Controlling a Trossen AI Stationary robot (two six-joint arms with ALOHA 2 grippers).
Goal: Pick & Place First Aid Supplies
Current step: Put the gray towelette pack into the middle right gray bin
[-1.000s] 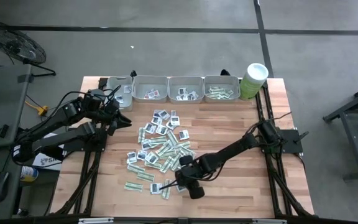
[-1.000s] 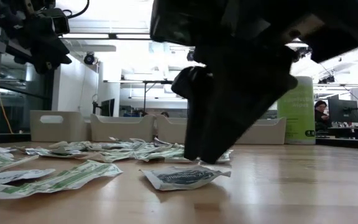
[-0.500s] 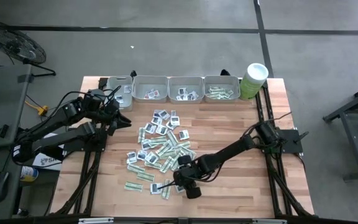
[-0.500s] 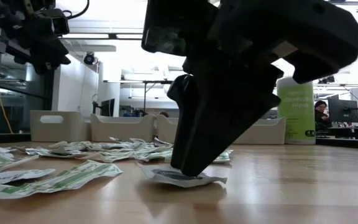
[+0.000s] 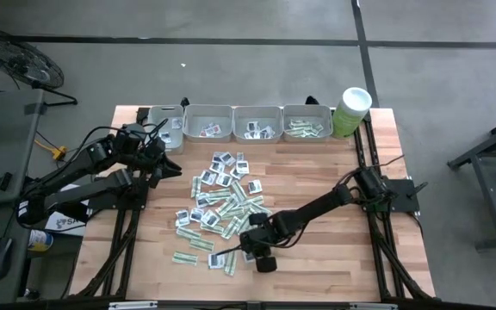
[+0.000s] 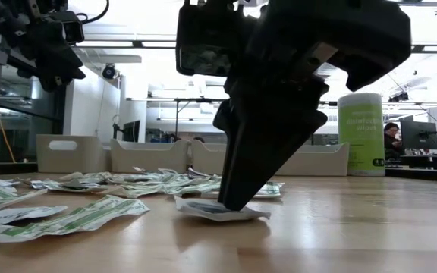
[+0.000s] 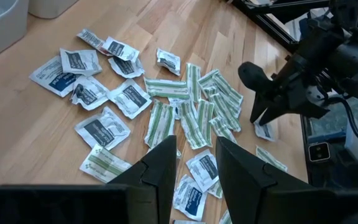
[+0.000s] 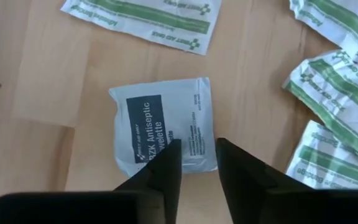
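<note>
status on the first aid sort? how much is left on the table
Early days. Done: a few sachets already sit in the grey trays along the far edge. In hand: the right claw is down on a white antiseptic sachet at the near edge of the pile, fingers straddling its edge, not yet lifted. The left claw waits above the table near the leftmost tray. Left: dozens of loose sachets mid-table.

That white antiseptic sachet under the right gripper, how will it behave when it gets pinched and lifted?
The sachet looks thin and crinkled, so it will probably flex rather than stay stiff. It lies flat on the table, so the right gripper may slide off its edge. Likely very light.
</note>
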